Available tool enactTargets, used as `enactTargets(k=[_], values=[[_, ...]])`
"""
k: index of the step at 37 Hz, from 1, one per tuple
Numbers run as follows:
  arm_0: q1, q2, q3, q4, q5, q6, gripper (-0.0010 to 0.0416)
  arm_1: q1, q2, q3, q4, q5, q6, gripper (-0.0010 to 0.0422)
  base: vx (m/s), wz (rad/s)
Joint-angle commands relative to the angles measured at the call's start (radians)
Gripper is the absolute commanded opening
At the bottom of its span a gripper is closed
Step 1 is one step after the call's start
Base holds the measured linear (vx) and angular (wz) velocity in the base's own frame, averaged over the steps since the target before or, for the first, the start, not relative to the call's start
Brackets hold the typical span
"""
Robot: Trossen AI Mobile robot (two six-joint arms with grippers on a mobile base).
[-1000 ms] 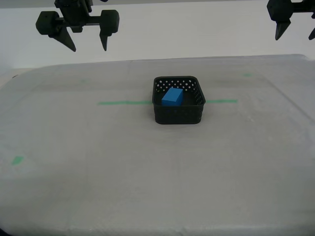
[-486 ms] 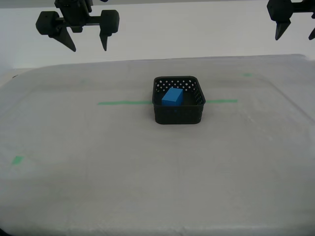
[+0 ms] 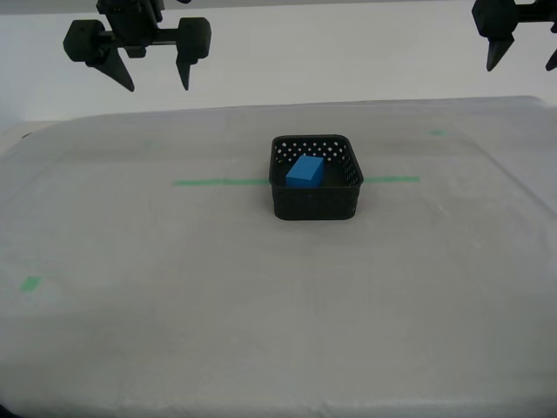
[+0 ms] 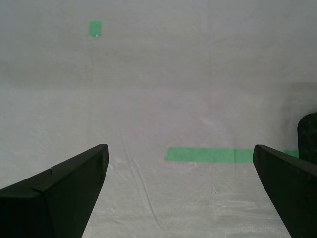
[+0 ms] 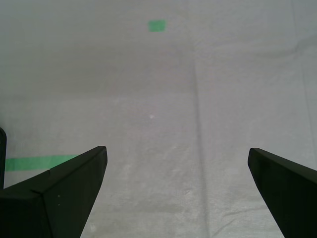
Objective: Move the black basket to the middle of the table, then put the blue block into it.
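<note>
The black basket (image 3: 315,205) stands in the middle of the table (image 3: 261,313), across the green tape line (image 3: 218,182). The blue block (image 3: 305,171) lies inside it. My second gripper (image 3: 157,85) hangs open and empty high at the exterior view's left. In its wrist view (image 4: 179,148) the jaws are spread wide over cloth, and a basket edge (image 4: 308,136) shows at the side. My first gripper (image 3: 522,65) hangs open and empty high at the exterior view's right. Its wrist view (image 5: 177,148) shows bare cloth and a sliver of the basket (image 5: 1,148).
Small green tape bits lie on the cloth: one near the front at the exterior view's left (image 3: 30,283), and one at the back right (image 3: 437,132). The table's rounded edges run along the back and both sides.
</note>
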Motion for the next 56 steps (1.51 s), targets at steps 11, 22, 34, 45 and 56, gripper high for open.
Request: enactTargets(k=[11, 22, 34, 45, 56], values=[[0.000, -0.001, 0.000, 0.000, 0.000, -0.001, 0.0399, 0.000, 0.000, 0.000, 0.000, 0.002, 0.002, 0.0400, 0.000, 0.000], [0.000, -0.001, 0.000, 0.000, 0.000, -0.001, 0.0398, 0.000, 0.000, 0.000, 0.000, 0.002, 0.002, 0.0400, 0.000, 0.000], [0.000, -0.001, 0.000, 0.000, 0.000, -0.001, 0.0398, 0.000, 0.000, 0.000, 0.000, 0.002, 0.002, 0.0400, 0.000, 0.000], [0.000, -0.001, 0.000, 0.000, 0.000, -0.001, 0.0399, 0.000, 0.000, 0.000, 0.000, 0.002, 0.002, 0.0400, 0.000, 0.000], [0.000, -0.001, 0.000, 0.000, 0.000, -0.001, 0.0399, 0.000, 0.000, 0.000, 0.000, 0.002, 0.002, 0.0400, 0.000, 0.000]])
